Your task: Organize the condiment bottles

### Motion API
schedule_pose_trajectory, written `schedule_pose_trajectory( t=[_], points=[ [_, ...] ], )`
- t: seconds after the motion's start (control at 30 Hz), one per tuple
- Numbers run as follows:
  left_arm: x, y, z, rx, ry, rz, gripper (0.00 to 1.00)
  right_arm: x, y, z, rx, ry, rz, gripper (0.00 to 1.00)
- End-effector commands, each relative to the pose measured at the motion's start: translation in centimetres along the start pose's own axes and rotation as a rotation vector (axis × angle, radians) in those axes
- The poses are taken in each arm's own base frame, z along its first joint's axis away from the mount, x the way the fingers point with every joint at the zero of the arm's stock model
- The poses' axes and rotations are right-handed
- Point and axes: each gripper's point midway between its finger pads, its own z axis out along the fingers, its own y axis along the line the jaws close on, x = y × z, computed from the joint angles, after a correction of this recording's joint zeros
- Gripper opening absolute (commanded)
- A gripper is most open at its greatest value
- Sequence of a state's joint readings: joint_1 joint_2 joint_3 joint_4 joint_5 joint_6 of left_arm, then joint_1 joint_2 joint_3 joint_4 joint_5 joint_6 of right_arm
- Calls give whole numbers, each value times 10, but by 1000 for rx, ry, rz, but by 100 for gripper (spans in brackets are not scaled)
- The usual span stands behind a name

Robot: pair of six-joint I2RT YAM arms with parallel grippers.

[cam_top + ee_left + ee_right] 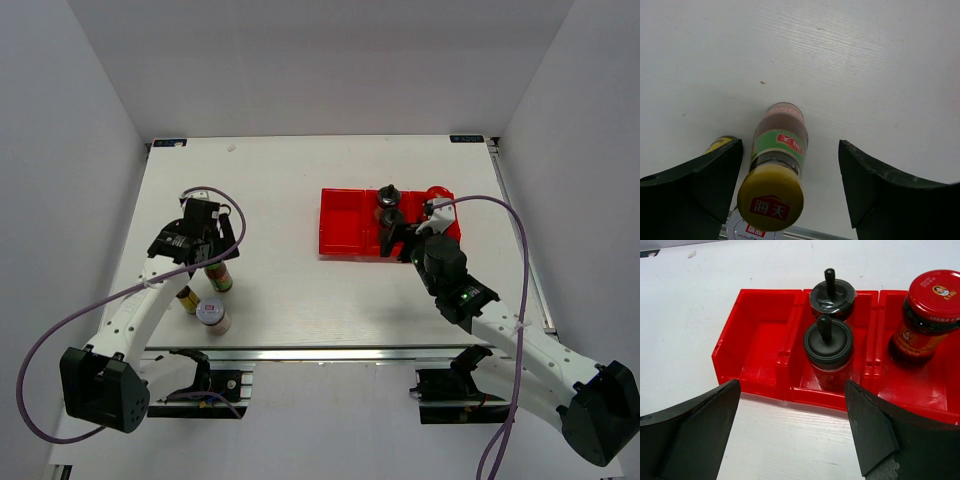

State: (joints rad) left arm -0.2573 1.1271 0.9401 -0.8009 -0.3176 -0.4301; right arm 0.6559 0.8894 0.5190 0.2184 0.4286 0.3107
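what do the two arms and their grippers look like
The left arm and right arm have white links with black joints and bases, and a purple cable loops along each. The left gripper and right gripper have broad, matte black, wedge-shaped fingers. A green light shows on the right arm's wrist.

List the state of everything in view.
Red plastic three-compartment tray: left compartment empty.
Two black-capped shakers: upright, middle compartment.
Red-lidded dark jar: upright, right compartment.
Green-labelled yellow-capped bottle: upright, ungripped.
Yellow-labelled bottle: on table.
Silver-lidded jar: upright, on table.
Left gripper: open.
Right gripper: open.
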Motion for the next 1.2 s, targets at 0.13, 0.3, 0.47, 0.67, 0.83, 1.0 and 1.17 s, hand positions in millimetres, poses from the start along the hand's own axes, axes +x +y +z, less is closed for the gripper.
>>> schedule_pose_trajectory(
  t=[0.13,0.3,0.47,0.67,0.83,1.0,1.17],
  points=[
    [-11,0,-9,10,-65,-63,74,-7,-12,-2,67,-42,29,89],
    [-6,4,-10,-10,-49,-69,71,-9,-16,-6,79,-55,39,89],
    [0,13,-10,-51,-43,-116,78,-9,-19,-9,90,-66,53,89],
    [-14,24,-24,-106,-128,-261,84,-3,-15,-5,72,-57,62,89],
    [-17,14,-21,-36,-176,-333,87,0,-15,1,79,-40,52,89],
    [-24,6,-10,10,-237,-361,87,3,-12,3,67,-37,54,89],
    [-25,0,-8,85,-305,-357,87,2,-5,2,33,-22,63,89]
  ],
)
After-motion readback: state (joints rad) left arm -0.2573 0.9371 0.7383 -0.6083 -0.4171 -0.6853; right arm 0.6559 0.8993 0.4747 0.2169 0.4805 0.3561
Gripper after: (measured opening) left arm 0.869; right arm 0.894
